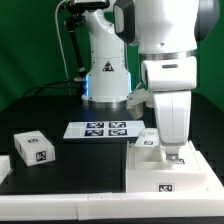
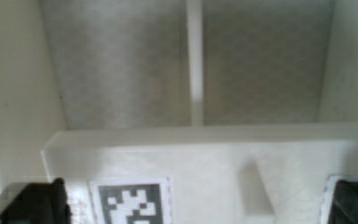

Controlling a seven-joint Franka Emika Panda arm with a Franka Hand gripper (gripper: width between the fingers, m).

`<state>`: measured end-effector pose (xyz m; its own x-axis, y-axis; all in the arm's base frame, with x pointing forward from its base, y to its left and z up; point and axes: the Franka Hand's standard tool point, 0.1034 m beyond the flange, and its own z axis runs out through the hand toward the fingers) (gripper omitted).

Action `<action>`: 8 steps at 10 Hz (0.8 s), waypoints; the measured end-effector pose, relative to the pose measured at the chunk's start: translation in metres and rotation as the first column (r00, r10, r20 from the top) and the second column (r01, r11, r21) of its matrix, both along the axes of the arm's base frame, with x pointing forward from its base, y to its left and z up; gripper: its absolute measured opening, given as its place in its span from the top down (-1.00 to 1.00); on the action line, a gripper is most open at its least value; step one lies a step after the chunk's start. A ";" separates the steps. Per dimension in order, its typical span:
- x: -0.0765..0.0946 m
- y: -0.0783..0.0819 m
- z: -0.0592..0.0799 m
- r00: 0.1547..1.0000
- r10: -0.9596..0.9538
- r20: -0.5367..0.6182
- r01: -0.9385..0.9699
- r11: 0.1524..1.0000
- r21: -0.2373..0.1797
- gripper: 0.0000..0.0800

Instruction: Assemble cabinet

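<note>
The cabinet box (image 1: pixel 190 172) is lying flat on the black bench (image 1: pixel 60 195), at about 4 o'clock from the middle of the exterior view. Its long axis seems to be running from 9 to 3 o'clock across that view. One side wall is facing the camera and showing a single tag (image 1: pixel 165 187).

The hand (image 1: pixel 172 157) is hanging straight down over the box's far edge, with its tips right at the white surface. In the wrist view the dark fingers (image 2: pixel 34 205) are standing wide apart, and a white tagged face is sitting between them. I cannot tell whether they are pressing on it or hanging loose beside it.

One small tagged piece (image 1: pixel 147 141) is sitting just beside the hand, at its 10 o'clock, against the box's far corner. Two more white parts are lying well apart from the box, toward 8 o'clock: a tagged block (image 1: pixel 32 148) and a second block (image 1: pixel 4 163), which the picture's edge is cutting off.

One marker board (image 1: pixel 103 129) is lying near the middle of the bench. Another white arm (image 1: pixel 165 60) is rising at the back, its base standing at 12 o'clock from the board.
</note>
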<state>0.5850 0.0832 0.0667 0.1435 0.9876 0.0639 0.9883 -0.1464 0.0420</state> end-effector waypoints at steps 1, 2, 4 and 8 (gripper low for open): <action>-0.009 0.000 0.009 0.999 -0.032 0.024 0.032 0.999 0.001 -0.97; -0.021 0.000 0.018 0.996 -0.073 0.050 0.073 0.997 0.005 -0.99; -0.048 -0.003 0.025 0.990 -0.131 0.052 0.131 0.991 0.003 -0.99; -0.059 -0.004 0.022 0.990 -0.136 0.043 0.136 0.991 0.000 -0.99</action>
